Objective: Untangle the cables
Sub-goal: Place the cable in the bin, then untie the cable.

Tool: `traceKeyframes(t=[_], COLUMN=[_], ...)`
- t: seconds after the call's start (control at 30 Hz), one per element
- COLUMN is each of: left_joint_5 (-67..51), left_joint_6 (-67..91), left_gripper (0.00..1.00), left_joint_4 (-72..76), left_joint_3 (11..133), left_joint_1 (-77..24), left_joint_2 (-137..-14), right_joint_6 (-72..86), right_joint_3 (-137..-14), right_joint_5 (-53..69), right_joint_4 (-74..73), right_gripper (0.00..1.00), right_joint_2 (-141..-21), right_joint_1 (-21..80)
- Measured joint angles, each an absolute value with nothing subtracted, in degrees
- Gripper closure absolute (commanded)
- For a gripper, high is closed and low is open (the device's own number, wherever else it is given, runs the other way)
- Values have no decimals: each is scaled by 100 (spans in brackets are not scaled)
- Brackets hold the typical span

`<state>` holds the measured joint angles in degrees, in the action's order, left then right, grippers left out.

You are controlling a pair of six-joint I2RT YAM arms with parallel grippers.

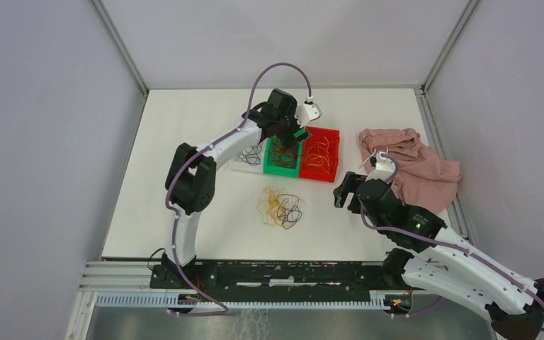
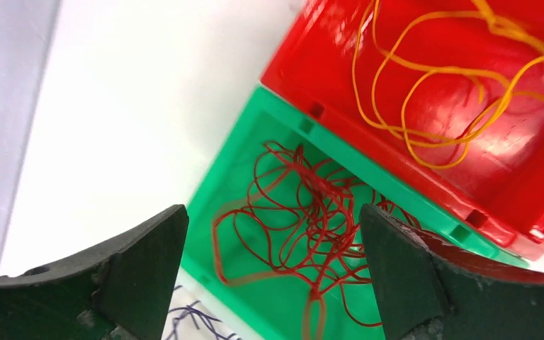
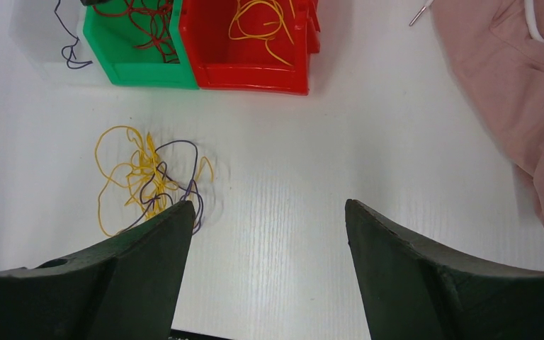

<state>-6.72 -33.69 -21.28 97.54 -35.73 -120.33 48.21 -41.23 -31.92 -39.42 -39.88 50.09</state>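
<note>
A white table fills the floor of the cell, and a crumpled pink cloth lies on its right side. The left arm reaches out to the far middle of the table, where the left gripper hangs over a green bin; its fingers are spread wide and grip nothing, with red wires lying in the bin below the gap. The right gripper hovers above bare table just beside the cloth, its fingers also spread wide with nothing between them. Three bins stand touching in a row: a red bin on the right, the green one in the middle and a white bin on the left. The cables are sorted in part: yellow-orange cables lie loose in the red bin, dark red cables are heaped in the green bin, and dark purple cables lie in the white one. A tangled clump of yellow-orange and dark purple cables lies on the table in front of the bins, apart from both grippers.
</note>
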Motion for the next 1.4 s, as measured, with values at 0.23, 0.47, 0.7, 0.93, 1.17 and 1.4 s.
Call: traceKeyframes(t=[0.23,0.47,0.7,0.93,1.17,1.4], left_joint_5=[-1205,-1577,-2305,-2775,-3365,-3476], left_joint_6=[-3367,-3369,-3345,-3413,-3380,-3138], left_gripper=[1,0,4,6,23,26], left_joint_4=[-3304,-4388,-5179,-5496,-5188,-4383], left_joint_3=[10873,11365,11170,9456,7284,6643], left_joint_1=[-3415,-3249,-2757,-2097,-2235,-2462], left_joint_2=[-11810,-11535,-10967,-9198,-8141,-8840], right_joint_6=[4825,4801,4517,4086,3979,4071], right_joint_3=[-4064,-4064,-4069,-4278,-4294,-3962], right_joint_5=[-3089,-2941,-2357,-1271,-1007,-1227], right_joint_4=[-3754,-3640,-3006,-1863,-1354,-1350], right_gripper=[16,16,26,31,34,35], right_joint_2=[-4119,-4296,-5074,-7057,-7415,-6208], right_joint_1=[5006,4980,4974,4974,4958,4757])
